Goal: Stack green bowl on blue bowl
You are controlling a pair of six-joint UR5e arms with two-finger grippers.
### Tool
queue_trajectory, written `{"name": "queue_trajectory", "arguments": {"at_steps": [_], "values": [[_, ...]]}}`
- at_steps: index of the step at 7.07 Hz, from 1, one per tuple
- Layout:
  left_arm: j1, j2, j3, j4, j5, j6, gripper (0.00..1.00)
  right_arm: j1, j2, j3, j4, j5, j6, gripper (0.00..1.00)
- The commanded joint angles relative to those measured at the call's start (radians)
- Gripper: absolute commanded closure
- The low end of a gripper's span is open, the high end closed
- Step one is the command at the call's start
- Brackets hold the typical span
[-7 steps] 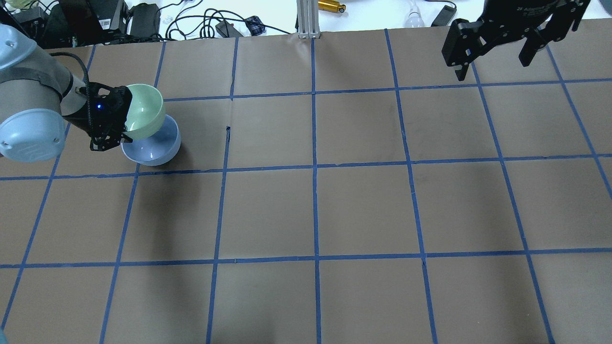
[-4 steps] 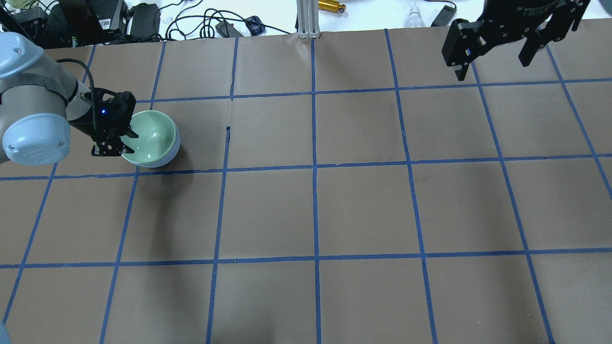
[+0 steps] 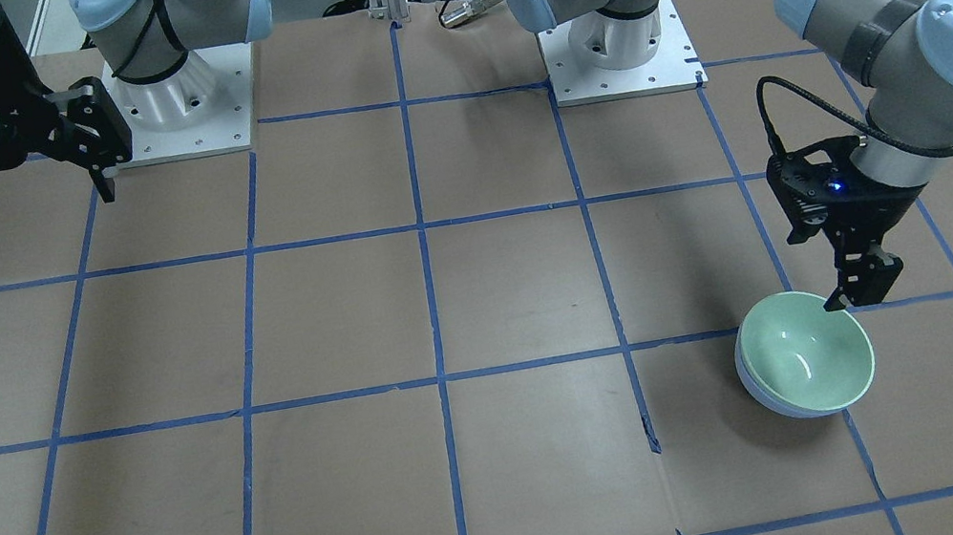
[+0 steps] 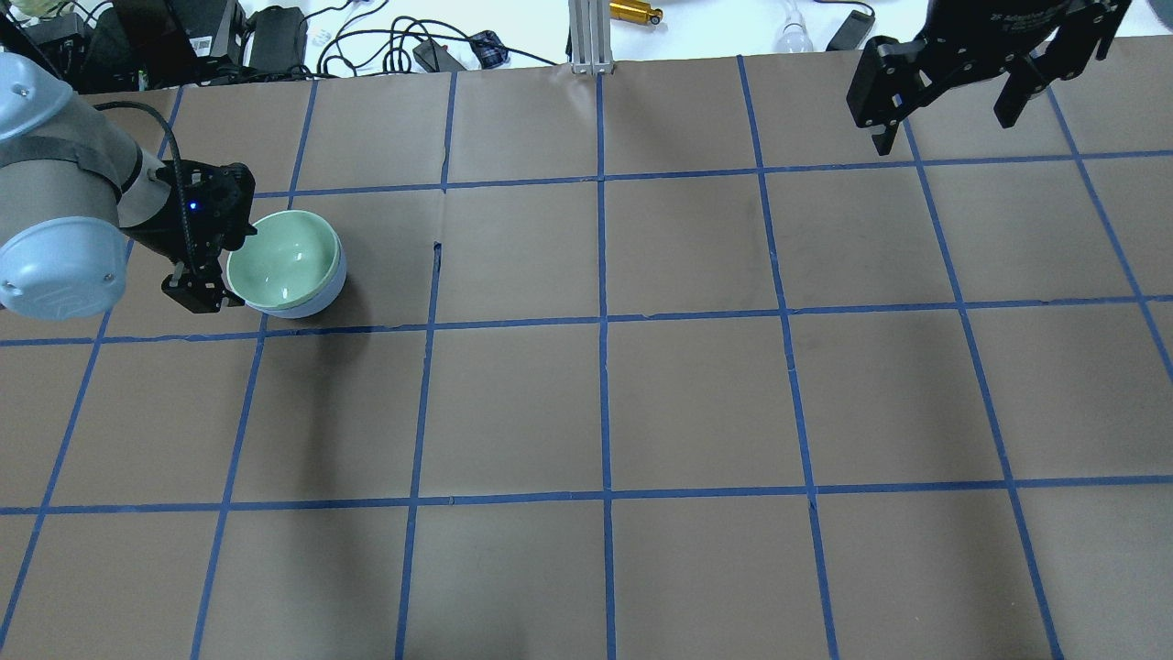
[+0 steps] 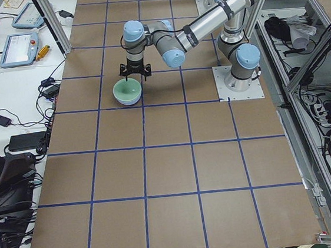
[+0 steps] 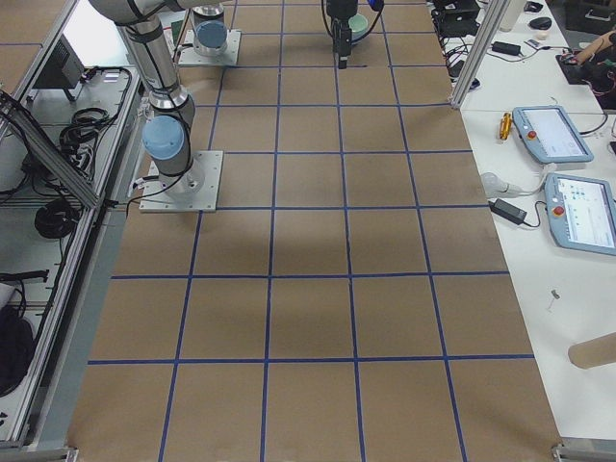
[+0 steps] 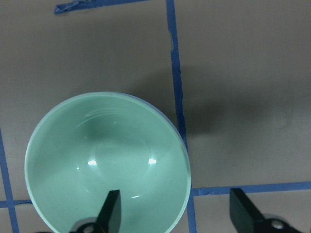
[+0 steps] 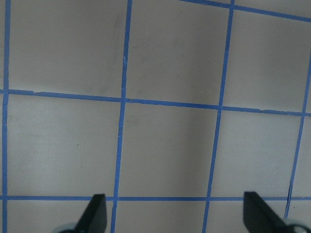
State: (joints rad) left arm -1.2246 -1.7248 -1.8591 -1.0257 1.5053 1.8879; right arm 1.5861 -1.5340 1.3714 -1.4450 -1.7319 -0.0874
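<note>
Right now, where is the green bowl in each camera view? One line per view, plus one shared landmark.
Front-facing: green bowl, lower right.
Overhead: green bowl, upper left.
Exterior left: green bowl, upper left of centre.
Exterior right: green bowl, top edge, small.
Left wrist: green bowl, lower left, large.
Right wrist: not in view.
Landmark: the blue bowl it sits in.

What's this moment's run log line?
pale mint-green glossy bowl: nested in pale periwinkle-blue glossy bowl | left gripper: open, above rim | right gripper: open
</note>
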Motion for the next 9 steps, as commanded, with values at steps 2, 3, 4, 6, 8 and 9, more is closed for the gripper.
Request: {"name": "queue_trajectory", "arguments": {"at_steps": [2,3,4,6,8,9], "values": [[-0.103,0.082,0.133,-0.254,-0.031,-0.395,0.00,0.000,0.000,0.000,0.000,0.000,0.000,0.00],[-0.151,0.096,0.202,-0.371,-0.030,-0.571,0.00,0.000,0.000,0.000,0.000,0.000,0.000,0.00],[-0.188,0.100,0.260,-0.466,-0.028,-0.716,0.00,0.000,0.000,0.000,0.000,0.000,0.000,0.00],[-0.258,0.111,0.296,-0.482,-0.001,-0.925,0.00,0.000,0.000,0.000,0.000,0.000,0.000,0.00],[-0.326,0.119,0.297,-0.485,0.077,-1.196,0.00,0.000,0.000,0.000,0.000,0.000,0.000,0.00],[-0.354,0.128,0.297,-0.487,0.104,-1.331,0.00,0.000,0.000,0.000,0.000,0.000,0.000,0.00]]}}
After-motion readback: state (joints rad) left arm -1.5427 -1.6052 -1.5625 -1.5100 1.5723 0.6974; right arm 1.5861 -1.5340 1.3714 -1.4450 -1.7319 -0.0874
